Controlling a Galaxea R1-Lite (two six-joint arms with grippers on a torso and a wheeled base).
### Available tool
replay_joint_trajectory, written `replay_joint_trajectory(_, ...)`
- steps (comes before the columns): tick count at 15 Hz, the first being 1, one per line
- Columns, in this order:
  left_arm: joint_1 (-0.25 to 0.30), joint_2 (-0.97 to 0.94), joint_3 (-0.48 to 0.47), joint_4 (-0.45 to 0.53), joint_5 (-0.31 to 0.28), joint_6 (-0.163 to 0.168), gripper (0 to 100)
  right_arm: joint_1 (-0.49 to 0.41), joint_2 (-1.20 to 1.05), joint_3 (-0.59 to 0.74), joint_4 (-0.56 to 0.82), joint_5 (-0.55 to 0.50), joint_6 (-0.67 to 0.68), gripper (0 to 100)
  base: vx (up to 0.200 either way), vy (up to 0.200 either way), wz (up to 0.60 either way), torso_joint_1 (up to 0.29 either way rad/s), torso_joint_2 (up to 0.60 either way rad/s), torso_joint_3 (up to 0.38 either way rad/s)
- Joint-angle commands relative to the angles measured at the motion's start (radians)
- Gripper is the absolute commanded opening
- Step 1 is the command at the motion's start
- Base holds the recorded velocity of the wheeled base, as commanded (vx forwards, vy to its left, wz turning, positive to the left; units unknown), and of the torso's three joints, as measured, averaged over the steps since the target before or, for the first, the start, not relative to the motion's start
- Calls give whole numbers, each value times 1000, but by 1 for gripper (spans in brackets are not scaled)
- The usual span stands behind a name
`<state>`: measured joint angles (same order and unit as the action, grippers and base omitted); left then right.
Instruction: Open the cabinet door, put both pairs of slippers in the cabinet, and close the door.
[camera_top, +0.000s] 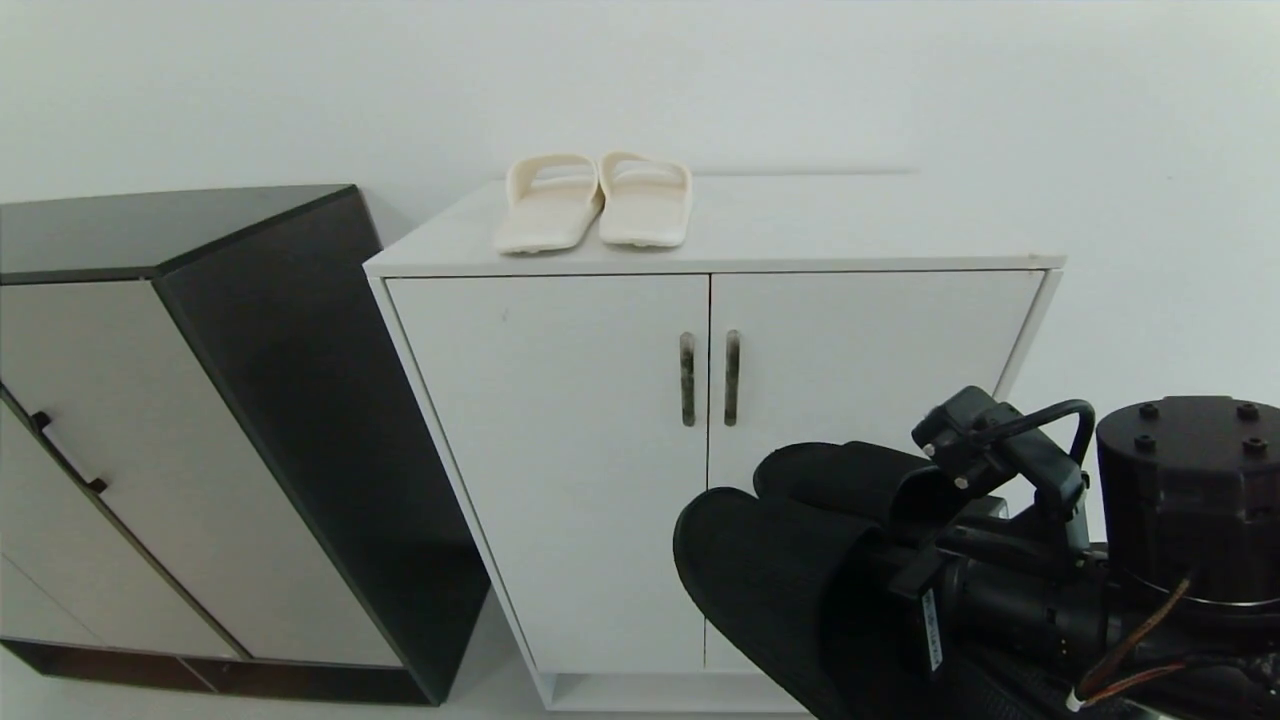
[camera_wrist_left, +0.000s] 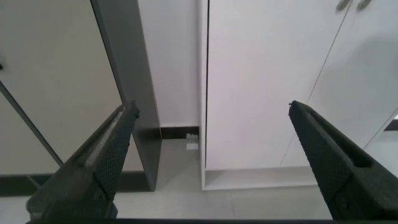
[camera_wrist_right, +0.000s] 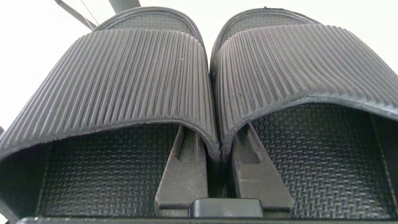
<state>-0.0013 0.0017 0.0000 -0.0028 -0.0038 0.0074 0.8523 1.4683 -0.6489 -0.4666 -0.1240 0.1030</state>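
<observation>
Black slippers (camera_top: 790, 570) in right tool (camera_wrist_right: 214, 143), cabinet (camera_top: 560, 450) shut

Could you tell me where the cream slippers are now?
In the head view, the cream slippers sit side by side atop the white cabinet, left of its centre.

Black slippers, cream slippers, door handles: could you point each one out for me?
black slippers (camera_wrist_right: 143, 68): right wrist view, on the ribbed strap of one slipper.
cream slippers (camera_top: 548, 215): head view, on the footbed of the left one.
door handles (camera_top: 687, 378): head view, on the middle of the left handle.
</observation>
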Motion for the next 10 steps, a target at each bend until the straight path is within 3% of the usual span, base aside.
replay_joint_trajectory(1, 0, 0, 0, 0, -5, 3, 100, 1, 7, 2, 0, 0, 0, 0, 0, 0, 0, -124, 461, 334)
replay_joint_trajectory(7, 0, 0, 0, -3, 4, 3, 100, 1, 17, 5, -1, 0, -8, 0, 0, 0, 0, -74, 451, 365)
replay_joint_trajectory(10, 0, 17, -3, -6, 4, 26, 100, 2, 24, 8, -6, 1, -14, 0, 0, 0, 0, -20, 342, 325)
